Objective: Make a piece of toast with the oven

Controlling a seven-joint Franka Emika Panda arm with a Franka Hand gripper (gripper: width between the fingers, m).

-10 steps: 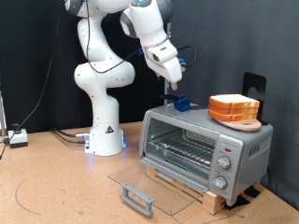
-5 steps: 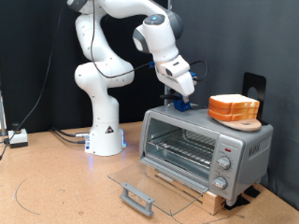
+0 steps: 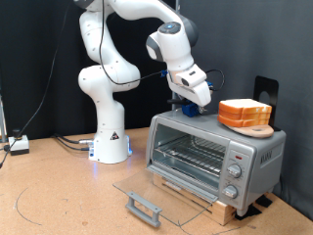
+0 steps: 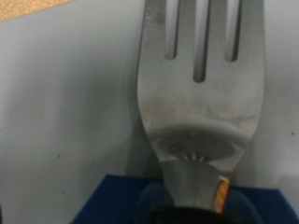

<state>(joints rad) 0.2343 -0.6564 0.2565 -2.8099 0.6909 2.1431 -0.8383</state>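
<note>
The silver oven (image 3: 256,149) stands at the exterior view's right with its glass door (image 3: 161,191) folded down flat and its wire rack (image 3: 191,157) bare. No single piece of toast lies apart; a pile of bread slices (image 3: 245,113) rests on a board on the oven's top. My gripper (image 3: 192,102) hangs low over the oven's top at its back left corner, right at a black-handled fork (image 3: 191,111) lying there. The wrist view is filled by the fork (image 4: 198,103) on the grey oven top (image 4: 65,121), tines pointing away; my fingers do not show in it.
The white robot base (image 3: 110,137) stands on the brown table (image 3: 59,191) at the exterior view's left of the oven. The door's bar handle (image 3: 144,208) juts toward the bottom. A column of round knobs (image 3: 233,179) lines the oven's right front. Cables (image 3: 20,145) lie at far left.
My gripper has swung to the exterior view's right and come down from above the oven to the black-handled fork. The oven, door and bread pile have not moved.
</note>
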